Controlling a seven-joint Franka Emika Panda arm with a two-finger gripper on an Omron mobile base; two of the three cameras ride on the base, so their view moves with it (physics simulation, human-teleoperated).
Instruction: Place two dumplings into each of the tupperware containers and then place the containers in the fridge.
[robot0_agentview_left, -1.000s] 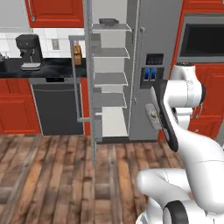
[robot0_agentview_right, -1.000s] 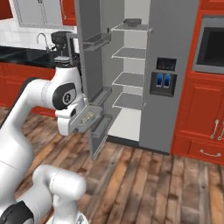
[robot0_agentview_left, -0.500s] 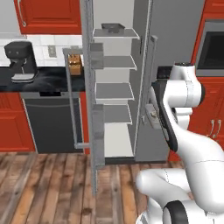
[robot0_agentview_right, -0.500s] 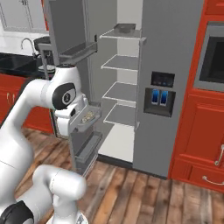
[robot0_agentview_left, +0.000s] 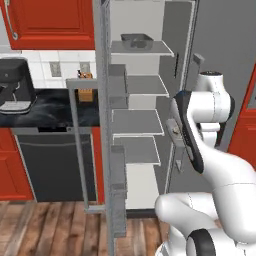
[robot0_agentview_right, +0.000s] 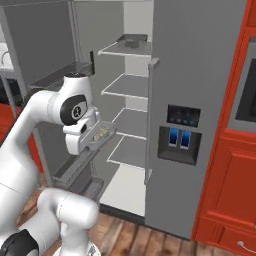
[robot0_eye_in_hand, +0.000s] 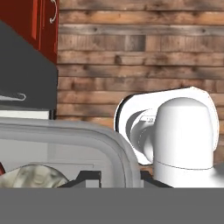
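No lettering reads anywhere (the fridge (robot0_agentview_right: 200, 100) dispenser panel (robot0_agentview_right: 179, 133) perhaps too small).

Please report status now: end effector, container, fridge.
End effector shut on tupperware container, dumplings inside. Other container on fridge top shelf. Fridge open, path clear.

Black coffee machine (robot0_agentview_left: 15, 82) on dark counter (robot0_agentview_left: 47, 112), far left. Small brown block (robot0_agentview_left: 86, 92) further right on same counter, near white tiled wall (robot0_agentview_left: 55, 62) with two outlets. Dark dishwasher (robot0_agentview_left: 52, 165) under counter. Red cabinets (robot0_agentview_left: 47, 22) above; more red cabinets (robot0_agentview_right: 225, 200) on far right, with built-in oven (robot0_agentview_right: 247, 97) partly visible at edge. Plank wood floor (robot0_agentview_left: 45, 227) below. Chrome tap (robot0_agentview_right: 5, 57) at far left edge.
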